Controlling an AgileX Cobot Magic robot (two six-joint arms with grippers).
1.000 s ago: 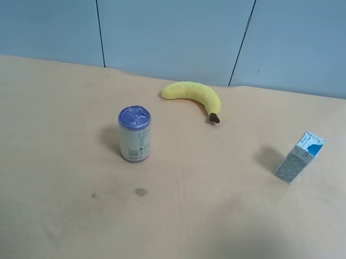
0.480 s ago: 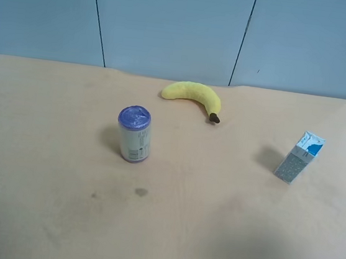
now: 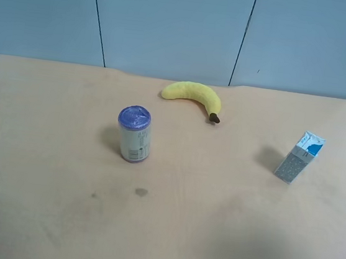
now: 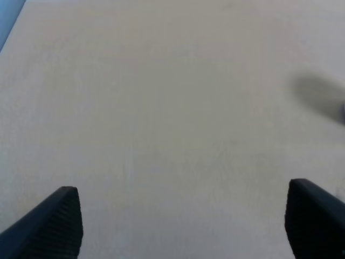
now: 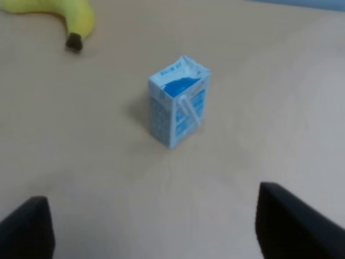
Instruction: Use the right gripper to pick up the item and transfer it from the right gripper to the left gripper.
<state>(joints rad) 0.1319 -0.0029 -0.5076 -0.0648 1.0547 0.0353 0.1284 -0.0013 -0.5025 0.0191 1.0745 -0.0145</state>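
A small blue-and-white milk carton (image 3: 299, 157) with a straw stands upright near the table's edge at the exterior high view's right. In the right wrist view the carton (image 5: 179, 108) stands ahead of my right gripper (image 5: 156, 226), which is open, empty and apart from it. My left gripper (image 4: 183, 216) is open and empty over bare table. Neither gripper shows in the exterior high view.
A purple-topped can (image 3: 134, 134) stands left of the middle of the tan table (image 3: 38, 214). A yellow banana (image 3: 192, 95) lies at the back, its stem end also in the right wrist view (image 5: 75, 21). A blue wall stands behind the table.
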